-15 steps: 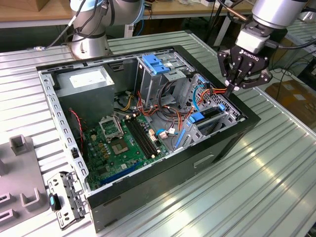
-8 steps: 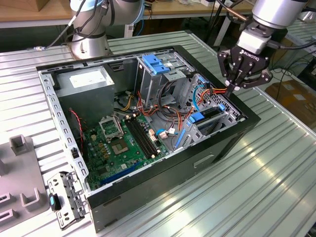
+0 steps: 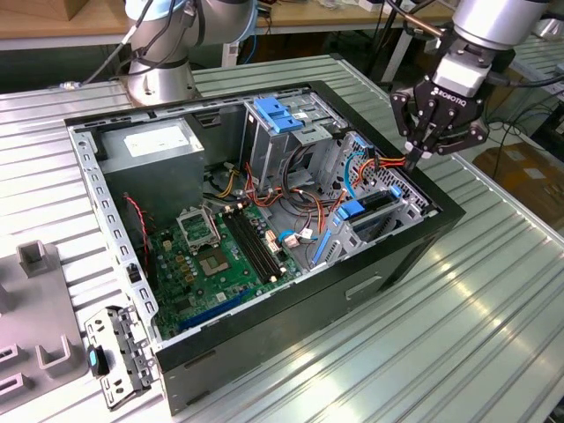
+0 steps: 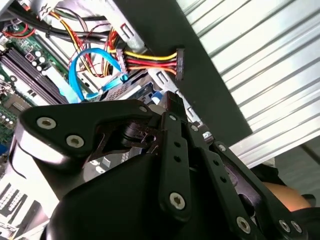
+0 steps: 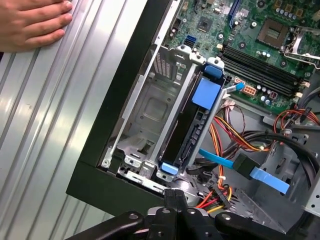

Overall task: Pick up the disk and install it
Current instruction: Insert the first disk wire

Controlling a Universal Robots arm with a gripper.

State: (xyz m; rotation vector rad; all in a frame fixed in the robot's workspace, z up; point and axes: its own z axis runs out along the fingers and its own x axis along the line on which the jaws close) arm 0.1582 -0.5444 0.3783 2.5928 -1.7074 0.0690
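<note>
Standing on edge, disk [image 5: 182, 135] sits in a slot of the cage [image 5: 150, 107], with a blue rail tab at each end. Gripper [image 5: 175, 196] is just beside the disk's outer end, over the case [image 3: 352, 291] rim; jaws together, nothing between them. Power connector [image 4: 178, 62] with yellow and red wires lies near the fingertips, not touching. A hand [image 5: 30, 22] rests flat on the ribbed table [image 5: 60, 125] beside the case.
</note>
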